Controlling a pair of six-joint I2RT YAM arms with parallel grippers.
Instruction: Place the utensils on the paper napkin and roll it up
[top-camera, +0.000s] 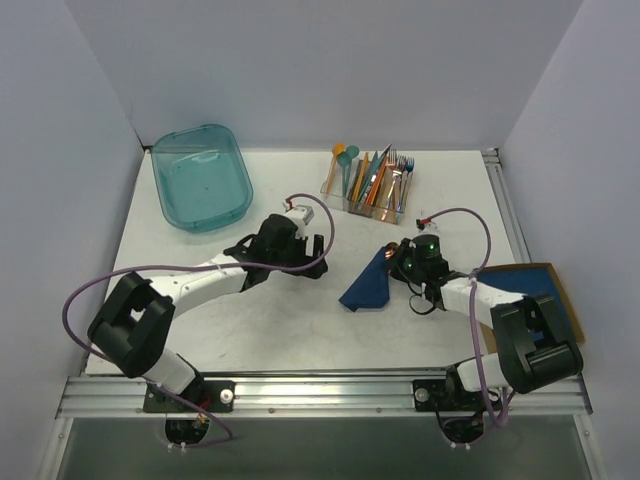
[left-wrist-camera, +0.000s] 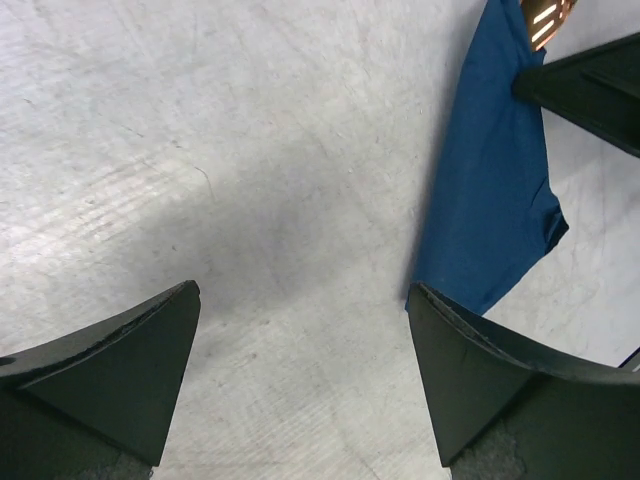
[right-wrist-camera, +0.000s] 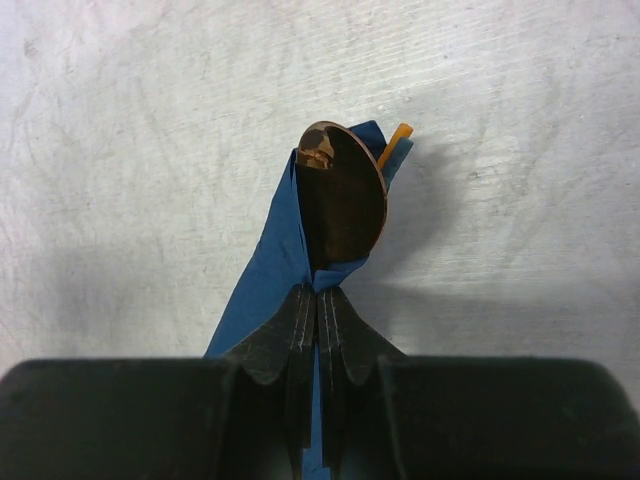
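The paper napkin (top-camera: 366, 287) is a dark blue sheet, folded loosely and lifted at its upper right end. My right gripper (top-camera: 405, 262) is shut on that end. In the right wrist view the gripper (right-wrist-camera: 322, 290) pinches the napkin (right-wrist-camera: 268, 262) just below a copper spoon bowl (right-wrist-camera: 342, 198), and a slim orange utensil tip (right-wrist-camera: 396, 144) pokes out behind it. My left gripper (top-camera: 322, 255) hangs open to the left of the napkin, apart from it. In its own view the gripper (left-wrist-camera: 303, 288) holds nothing; the napkin (left-wrist-camera: 495, 180) and a copper utensil end (left-wrist-camera: 548, 18) lie off to the right.
A clear holder (top-camera: 368, 182) with several coloured cutlery pieces stands at the back centre. A teal plastic bin (top-camera: 200, 176) sits at the back left. A brown board (top-camera: 545, 285) lies at the right edge beside the right arm.
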